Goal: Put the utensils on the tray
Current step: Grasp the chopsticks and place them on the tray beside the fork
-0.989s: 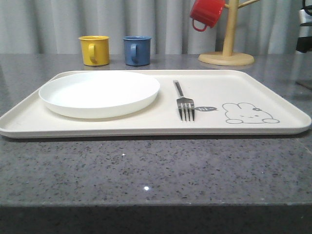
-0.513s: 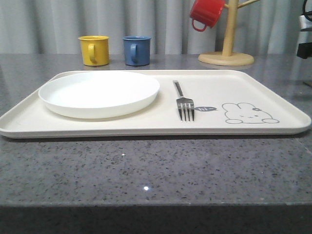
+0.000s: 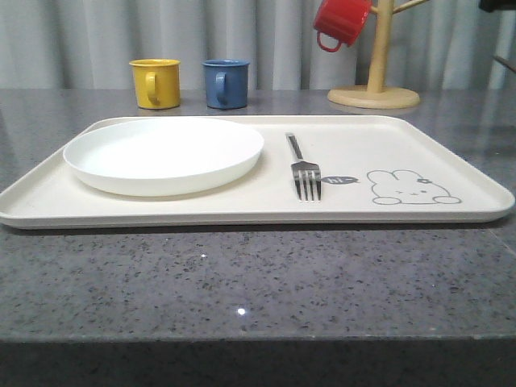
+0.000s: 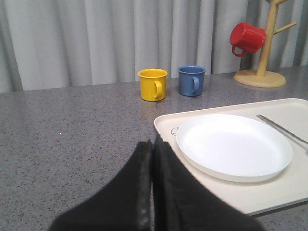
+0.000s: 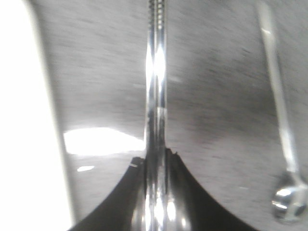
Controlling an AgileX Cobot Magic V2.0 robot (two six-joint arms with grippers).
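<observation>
Right wrist view: my right gripper (image 5: 155, 159), clamped on the chopsticks (image 5: 156, 72), has lifted them off the table (image 5: 216, 96), tray (image 3: 451, 145) next.

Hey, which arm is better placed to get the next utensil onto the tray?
The right. Its gripper is already shut on the chopsticks, with the spoon lying beside them. The left gripper is shut and empty, held off to the left, clear of the tray.

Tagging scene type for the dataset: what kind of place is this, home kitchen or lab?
Likely a staged tabletop made to look like a kitchen or dining counter: a speckled grey stone-look counter, a wooden mug tree with a red mug, and a plain grey curtain as backdrop rather than walls or cabinets.
</observation>
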